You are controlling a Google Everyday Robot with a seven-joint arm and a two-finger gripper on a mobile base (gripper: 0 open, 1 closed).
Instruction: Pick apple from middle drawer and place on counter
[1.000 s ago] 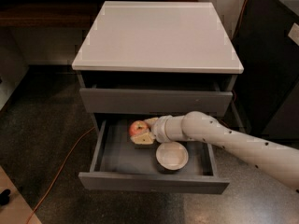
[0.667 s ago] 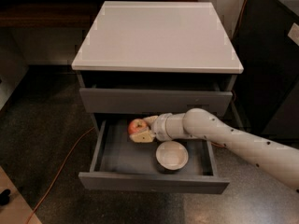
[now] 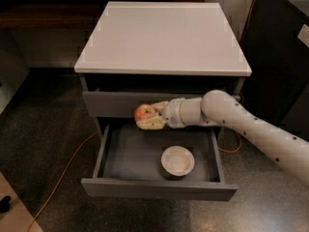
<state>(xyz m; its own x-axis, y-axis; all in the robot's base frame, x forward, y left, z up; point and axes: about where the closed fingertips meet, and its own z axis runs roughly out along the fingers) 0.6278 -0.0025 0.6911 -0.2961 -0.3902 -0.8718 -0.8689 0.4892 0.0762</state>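
Note:
The small red and yellowish apple (image 3: 143, 112) is held between the fingers of my gripper (image 3: 148, 116), which reaches in from the right on a white arm. Gripper and apple are above the open middle drawer (image 3: 125, 153), level with the partly open drawer's front above it. The dark-grey drawer is pulled out toward the camera. The white counter (image 3: 161, 35) lies above and behind the gripper, with nothing on it.
A round white bowl (image 3: 177, 160) sits in the drawer at front right. The top drawer is partly open. An orange cable (image 3: 63, 178) runs over the dark floor at left. A dark cabinet (image 3: 280, 57) stands at right.
My gripper has risen with the apple out of the drawer's back to the height of the top drawer front. The bowl has stayed in place.

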